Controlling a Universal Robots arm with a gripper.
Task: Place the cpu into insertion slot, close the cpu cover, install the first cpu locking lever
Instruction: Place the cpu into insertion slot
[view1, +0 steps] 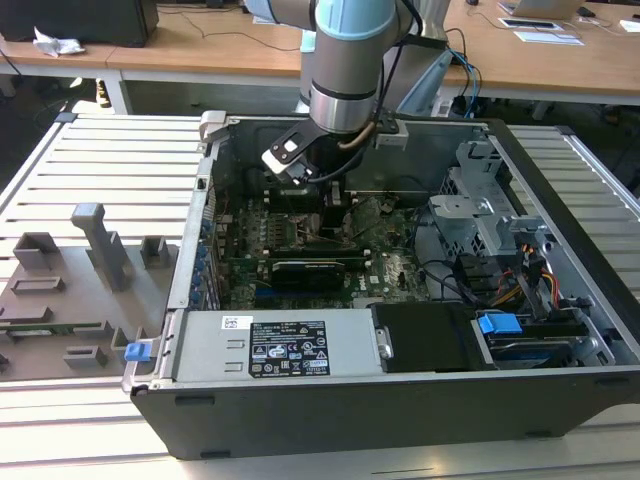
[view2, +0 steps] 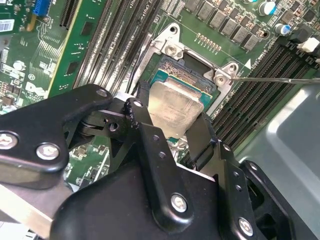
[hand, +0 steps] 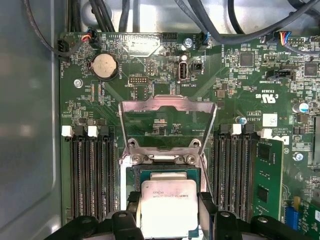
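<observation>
Silvery-grey on top, the cpu (view2: 172, 102) is clamped between the two black fingers (view2: 145, 135) of the gripper (view2: 170, 114). They pinch it by opposite edges directly over the insertion slot (view2: 186, 79), near the middle of the green motherboard (hand: 240, 85). Neither wrist view settles whether the chip is bedded in the slot or held just clear of it.

The first wrist view shows the cpu cover (hand: 167, 103) swung up and standing open at the slot's edge away from the gripper, with the board visible through its square window. A round coin battery (hand: 105, 66) lies beyond the cover, toward the board's edge.

The second wrist view instead picks out a thin metal rod (view2: 275, 79), which reaches from one corner of the slot out across the black memory slots (view2: 250, 100). In the first wrist view, such slots flank the insertion slot on both sides.

In the exterior view, the arm (view1: 345, 60) reaches down into the open computer case (view1: 400, 410), which lies on its side on a slatted bench (view1: 110, 150). A long black expansion card (view1: 310, 270) lies on the board just beside where the arm works. A labelled power supply (view1: 290, 345) runs along the case edge nearest the camera. A grey fixture plate (view1: 70, 290) rests on the bench at the exterior view's left.
</observation>
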